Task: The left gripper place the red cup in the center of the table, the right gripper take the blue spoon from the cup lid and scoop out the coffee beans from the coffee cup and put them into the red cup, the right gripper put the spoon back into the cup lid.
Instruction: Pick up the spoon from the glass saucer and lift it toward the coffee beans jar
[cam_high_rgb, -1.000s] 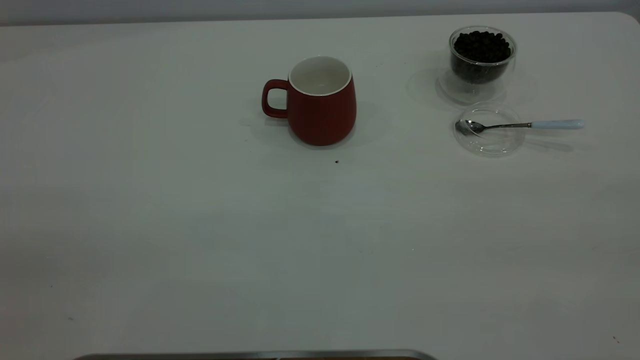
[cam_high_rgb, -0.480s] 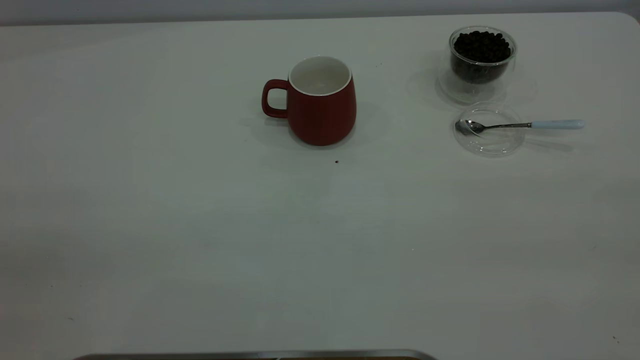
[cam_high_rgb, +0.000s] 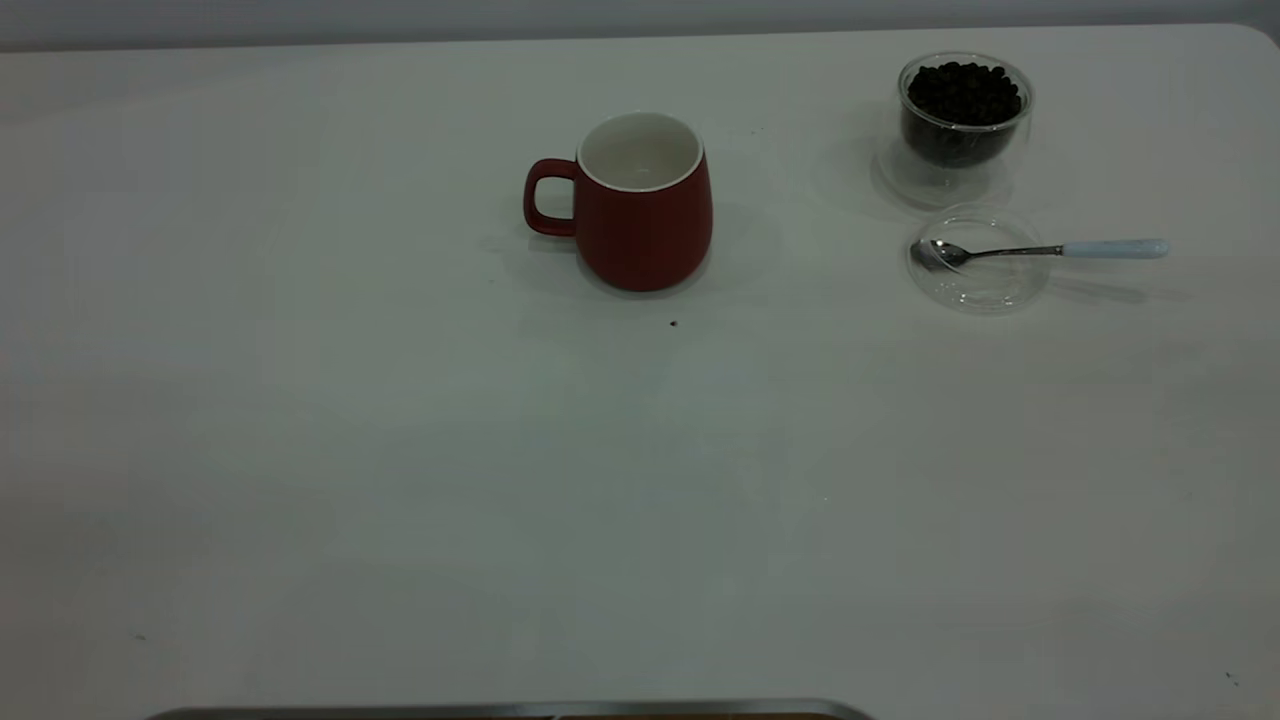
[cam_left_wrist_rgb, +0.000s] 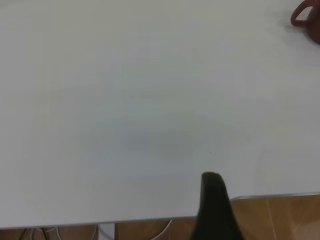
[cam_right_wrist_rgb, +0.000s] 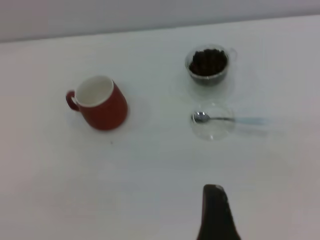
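White table (cam_high_rgb: 400, 480) holds the red cup (cam_high_rgb: 640, 200) upright mid-table; jaw states we cannot tell, so our right gripper (cam_right_wrist_rgb: 216, 212) should approach the blue spoon (cam_high_rgb: 1040, 250) handle squarely.

Only one dark finger of each gripper shows, the left (cam_left_wrist_rgb: 216, 210) and right (cam_right_wrist_rgb: 216, 214) (both cut off), and the mug (cam_left_wrist_rgb: 307, 14) is clipped at a corner.
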